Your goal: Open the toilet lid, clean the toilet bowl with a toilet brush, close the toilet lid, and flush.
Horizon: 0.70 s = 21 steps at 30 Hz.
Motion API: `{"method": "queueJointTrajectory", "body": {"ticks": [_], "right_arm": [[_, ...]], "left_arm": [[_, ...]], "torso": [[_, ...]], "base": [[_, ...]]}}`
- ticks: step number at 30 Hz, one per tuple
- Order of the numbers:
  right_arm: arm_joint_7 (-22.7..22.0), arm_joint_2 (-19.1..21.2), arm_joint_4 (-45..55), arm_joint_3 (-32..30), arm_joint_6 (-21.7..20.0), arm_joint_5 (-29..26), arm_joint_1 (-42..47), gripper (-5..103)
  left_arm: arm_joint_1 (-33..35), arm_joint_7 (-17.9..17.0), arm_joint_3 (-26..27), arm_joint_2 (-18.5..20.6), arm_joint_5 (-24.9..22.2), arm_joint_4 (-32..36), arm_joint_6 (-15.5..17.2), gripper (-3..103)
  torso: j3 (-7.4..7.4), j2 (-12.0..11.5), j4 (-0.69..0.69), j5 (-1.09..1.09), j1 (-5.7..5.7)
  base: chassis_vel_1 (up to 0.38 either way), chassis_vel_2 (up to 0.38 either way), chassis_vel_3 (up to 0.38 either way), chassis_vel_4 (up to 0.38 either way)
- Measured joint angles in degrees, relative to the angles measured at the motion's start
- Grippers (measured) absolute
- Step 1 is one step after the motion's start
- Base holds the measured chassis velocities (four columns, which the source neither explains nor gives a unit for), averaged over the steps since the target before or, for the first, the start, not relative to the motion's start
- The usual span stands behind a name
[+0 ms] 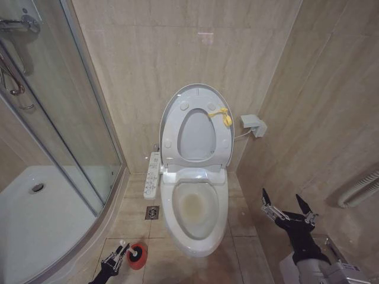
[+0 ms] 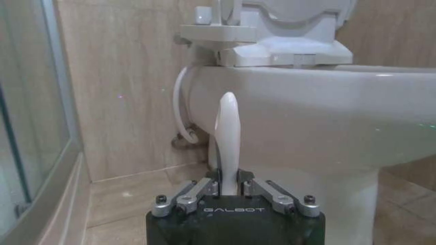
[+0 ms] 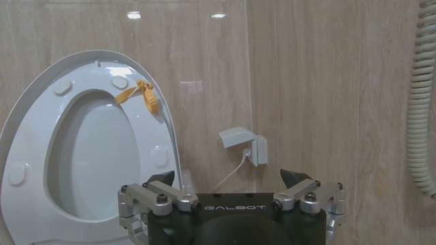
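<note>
A small beige-tiled bathroom, seen from above. The toilet lid (image 1: pixel 196 94) stands raised against the back wall with the ring-shaped seat (image 1: pixel 198 133) lifted against it, a yellow tag (image 1: pixel 221 115) hanging at its edge. Below, the toilet bowl (image 1: pixel 196 208) lies open, its inside faintly stained, with a white button panel (image 1: pixel 153 175) along its left side. On the floor left of the bowl, near a glass shower enclosure (image 1: pixel 53 118), sits the red cup holder (image 1: pixel 137 257). The left gripper (image 1: pixel 114 258) is low beside it, its fingers pressed together around the white handle of the toilet brush (image 2: pixel 227 140), which stands upright in front of the bowl's outer wall. The right gripper (image 1: pixel 288 208) hovers to the right of the bowl, fingers spread wide, holding nothing.
</note>
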<state>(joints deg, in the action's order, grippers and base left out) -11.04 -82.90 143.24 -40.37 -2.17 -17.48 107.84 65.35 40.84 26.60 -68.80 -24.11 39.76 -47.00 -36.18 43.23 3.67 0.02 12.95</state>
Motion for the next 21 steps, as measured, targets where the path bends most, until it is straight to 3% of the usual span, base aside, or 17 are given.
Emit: {"method": "queueJointTrajectory", "body": {"ticks": [11, 15, 16, 21], "right_arm": [[0.00, 0.00, 0.00, 0.00, 0.00, 0.00, 0.00, 100], [0.00, 0.00, 0.00, -0.01, 0.01, 0.00, 0.00, 100], [0.00, 0.00, 0.00, 0.00, 0.00, 0.00, 0.00, 100], [0.00, 0.00, 0.00, 0.00, 0.00, 0.00, 0.00, 100]], "left_arm": [[0.32, -4.45, -1.92, 0.03, -0.10, 0.22, 0.04, 16], [0.28, -4.88, -2.33, -0.10, 0.19, -0.01, 0.66, 16], [0.16, -4.96, -2.31, 0.00, 0.18, 0.10, 0.65, 33], [0.13, -5.06, -2.36, 0.02, 0.14, 0.22, 0.57, 33]], "torso": [[0.00, 0.00, 0.00, 0.00, 0.00], [-0.03, -0.03, 0.00, -0.16, 0.02], [-0.02, -0.02, 0.01, -0.03, 0.01], [-0.01, -0.02, 0.02, -0.05, 0.01]], "base": [[0.000, 0.000, 0.000, 0.000], [0.000, 0.000, 0.000, 0.000], [0.000, 0.000, 0.000, 0.000], [0.000, 0.000, 0.000, 0.000]]}}
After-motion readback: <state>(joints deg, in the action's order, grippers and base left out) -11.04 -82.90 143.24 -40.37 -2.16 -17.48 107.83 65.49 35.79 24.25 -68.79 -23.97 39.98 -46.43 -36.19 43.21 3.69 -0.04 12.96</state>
